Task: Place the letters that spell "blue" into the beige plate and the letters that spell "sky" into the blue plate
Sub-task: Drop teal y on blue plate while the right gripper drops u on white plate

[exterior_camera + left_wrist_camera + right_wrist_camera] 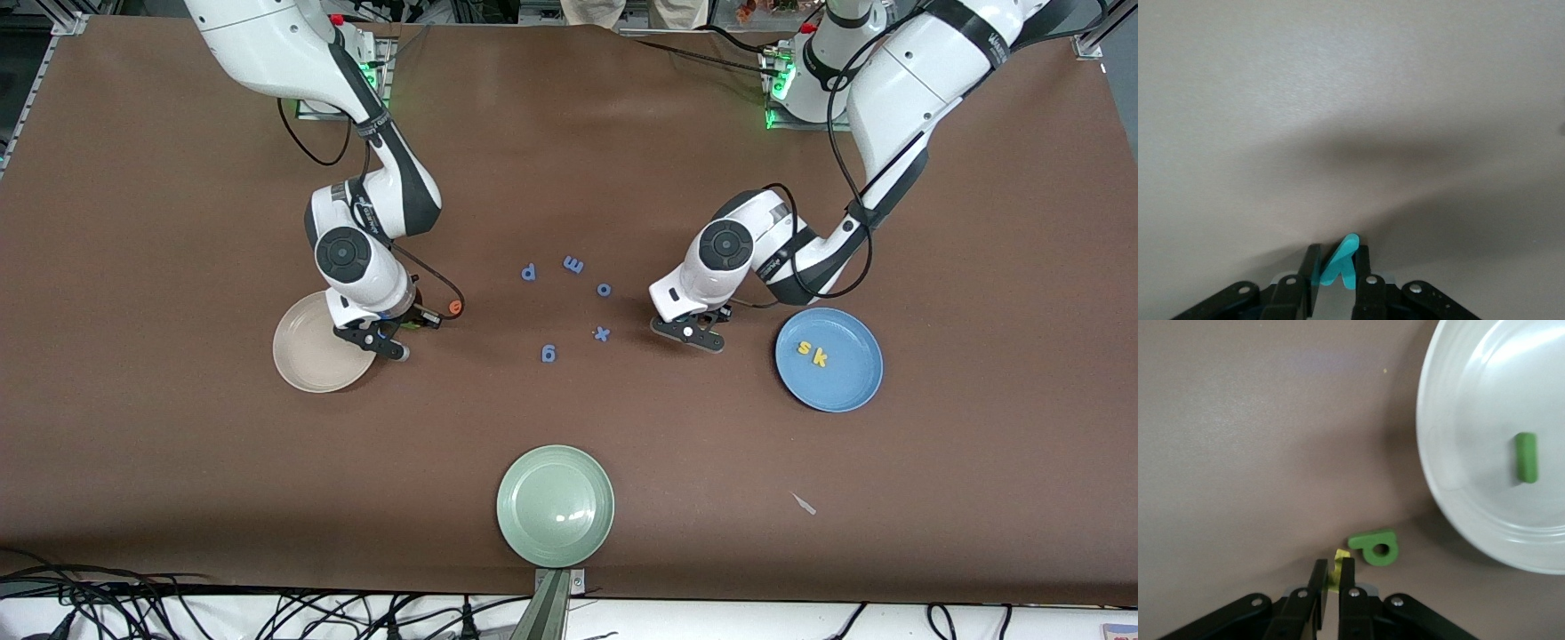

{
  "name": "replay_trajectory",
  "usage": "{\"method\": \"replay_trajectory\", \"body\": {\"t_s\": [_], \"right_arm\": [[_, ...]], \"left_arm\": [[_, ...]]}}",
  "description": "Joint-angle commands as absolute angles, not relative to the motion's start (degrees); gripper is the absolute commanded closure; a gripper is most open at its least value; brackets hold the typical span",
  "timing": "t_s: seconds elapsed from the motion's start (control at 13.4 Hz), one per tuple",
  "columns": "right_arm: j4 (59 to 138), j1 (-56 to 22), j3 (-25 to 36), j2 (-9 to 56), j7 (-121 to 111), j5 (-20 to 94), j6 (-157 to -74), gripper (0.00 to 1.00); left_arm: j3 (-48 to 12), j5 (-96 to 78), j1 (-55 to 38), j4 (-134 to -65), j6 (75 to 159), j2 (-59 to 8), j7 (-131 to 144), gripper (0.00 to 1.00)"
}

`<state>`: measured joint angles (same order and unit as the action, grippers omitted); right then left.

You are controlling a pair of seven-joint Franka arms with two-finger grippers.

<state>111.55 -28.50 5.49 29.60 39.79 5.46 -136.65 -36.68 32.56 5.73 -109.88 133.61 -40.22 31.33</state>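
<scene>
From my console I see the teal "y" [1340,263] pinched between the fingers of the left gripper [698,335], which sits low over the brown table [178,498] beside the blue plate [845,391], toward the middle of the table from it. The yellow "s" [804,348] and yellow "k" [820,358] already lie side by side in that blue plate. At the right arm's end of the table, the right gripper [388,341] is down just beside the beige plate [307,360], its fingers clamped on a small yellow piece [1336,568] that looks like the "u", though I see only an edge of it. In the right wrist view the green "b" [1374,547] lies flat on the table just beside those fingertips and close to the beige plate's rim, not touching it as far as I can tell. The thin green "l" [1526,457] lies inside the beige plate. The orange "e" [455,308] rests on the table near the beige plate, a little past the right gripper toward the middle. Between the two grippers, five blue letters are scattered on the table: a "p" [529,272], an "m" [573,264], an "o" [604,289], an "x" [602,333] and a "g" [548,354]. A pale green plate [556,505] stands well apart from the beige plate, nearer to the front camera, at the table's edge.
</scene>
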Motion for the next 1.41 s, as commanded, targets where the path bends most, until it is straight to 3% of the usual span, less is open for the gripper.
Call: {"method": "replay_trajectory", "body": {"t_s": [0.0, 0.22, 0.52, 0.67, 0.74, 0.89, 0.97, 1.04, 1.12, 1.34], "right_arm": [[110.05, -27.86, 7.81, 26.64, 33.69, 6.07, -129.84, 1.00], [108.90, -27.86, 11.50, 25.67, 26.22, 6.07, -125.77, 1.00], [109.60, -27.77, 14.94, 25.66, 18.81, 6.15, -126.12, 0.98], [109.60, -27.42, 14.94, 25.84, 18.98, 6.24, -126.39, 0.74], [109.60, -27.42, 14.94, 25.84, 19.07, 7.02, -126.39, 0.51], [109.42, -27.42, 14.85, 25.84, 19.16, 10.45, -126.04, 0.38], [109.25, -27.51, 14.85, 25.93, 19.68, 10.55, -125.95, 0.37], [109.16, -27.60, 14.77, 25.93, 19.77, 10.55, -125.86, 0.37], [109.07, -27.68, 14.77, 25.93, 20.04, 10.55, -125.95, 0.36], [108.90, -28.30, 12.93, 26.54, 25.64, 10.72, -127.26, 0.37]], "left_arm": [[-37.87, 34.37, 6.59, -107.86, 126.86, -36.92, 31.64, 0.96], [-39.20, 34.37, 7.99, -103.55, 115.26, -35.43, 25.34, 0.95], [-39.11, 34.37, 18.17, -103.27, 113.12, -33.66, 4.89, 0.92], [-39.02, 34.89, 21.52, -103.45, 113.55, -34.27, 0.19, 0.90], [-38.94, 35.24, 22.58, -103.62, 113.82, -34.54, 0.09, 0.90], [-38.85, 35.42, 24.77, -103.71, 114.86, -36.64, 0.17, 0.85], [-38.76, 35.33, 26.09, -104.15, 116.18, -37.09, 0.09, 0.66], [-38.85, 35.33, 26.54, -104.06, 116.19, -37.44, 0.17, 0.07], [-38.93, 35.16, 26.63, -103.89, 115.84, -37.18, 0.18, 0.00], [-40.85, 34.28, 26.37, -102.83, 112.25, -33.15, 0.35, 0.00]]}}
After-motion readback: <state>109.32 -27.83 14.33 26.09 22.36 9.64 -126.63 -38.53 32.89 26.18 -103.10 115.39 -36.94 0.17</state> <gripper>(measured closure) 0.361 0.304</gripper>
